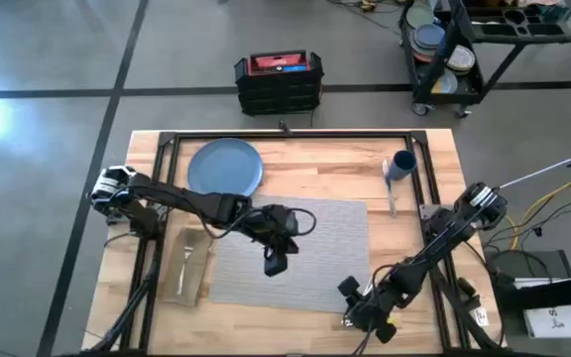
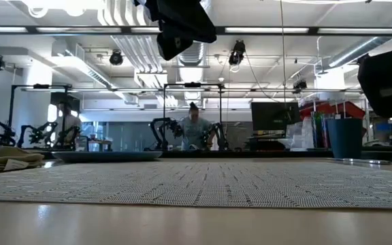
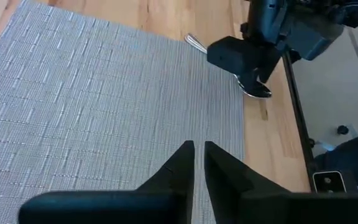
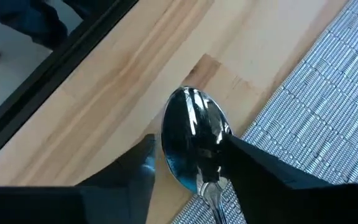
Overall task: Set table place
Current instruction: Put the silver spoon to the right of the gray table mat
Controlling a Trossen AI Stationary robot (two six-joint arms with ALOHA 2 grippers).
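Spoon (image 4: 194, 140) lying unheld between the open fingers (image 4: 260, 171) of the right gripper (image 1: 365, 305), bowl jutting forward over bare wood just off the near right corner of the grey woven placemat (image 1: 295, 253). Left gripper (image 1: 276, 260) poised above the middle of the placemat, fingers (image 3: 179, 163) nearly together, holding nothing. Round blue plate (image 1: 226, 167) flat on the worktop (image 1: 315, 169) beyond the placemat's far left corner. Small dark-blue cup (image 1: 402, 164) upright near the far right, contents unseen, silver cutlery (image 1: 391, 190) lying beside it. Tan folded napkin (image 1: 189, 263) left of the placemat.
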